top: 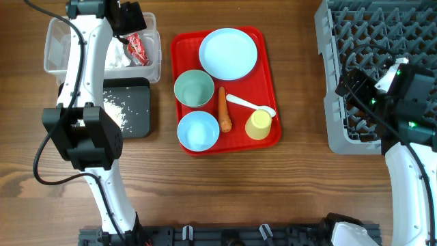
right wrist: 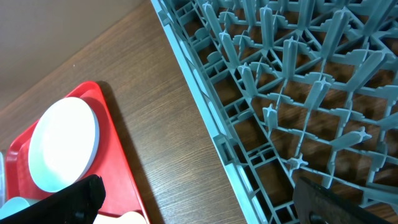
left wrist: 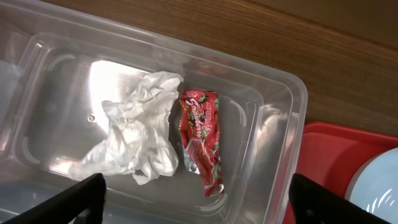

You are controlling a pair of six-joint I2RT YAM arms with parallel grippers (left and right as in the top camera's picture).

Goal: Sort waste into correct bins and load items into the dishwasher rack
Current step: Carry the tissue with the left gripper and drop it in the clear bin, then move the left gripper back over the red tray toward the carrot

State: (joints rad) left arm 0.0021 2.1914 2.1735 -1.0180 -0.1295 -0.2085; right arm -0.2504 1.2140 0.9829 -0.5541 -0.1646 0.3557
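The red wrapper (left wrist: pixel 202 138) and the crumpled white tissue (left wrist: pixel 137 134) lie in the clear tub (left wrist: pixel 283 109), also seen overhead (top: pixel 153 51). My left gripper (left wrist: pixel 196 202) hangs open and empty above them. White rice grains (top: pixel 117 111) lie in the black tray (top: pixel 140 109). On the red tray (top: pixel 270 41) sit the pale blue plate (top: pixel 228 53), pale green bowl (top: pixel 194 89), light blue bowl (top: pixel 198 130), carrot piece (top: pixel 224 109), white spoon (top: pixel 249 104) and yellow cup (top: pixel 259 124). My right gripper (right wrist: pixel 199 202) is open and empty at the grey rack's (top: pixel 334 130) left edge. The brown lump is out of view.
The left arm (top: pixel 85 68) reaches over the tub and black tray. The rack's peg grid (right wrist: pixel 292 74) fills only the right part of the right wrist view. Bare wooden table (top: pixel 300 82) lies between the red tray and the rack.
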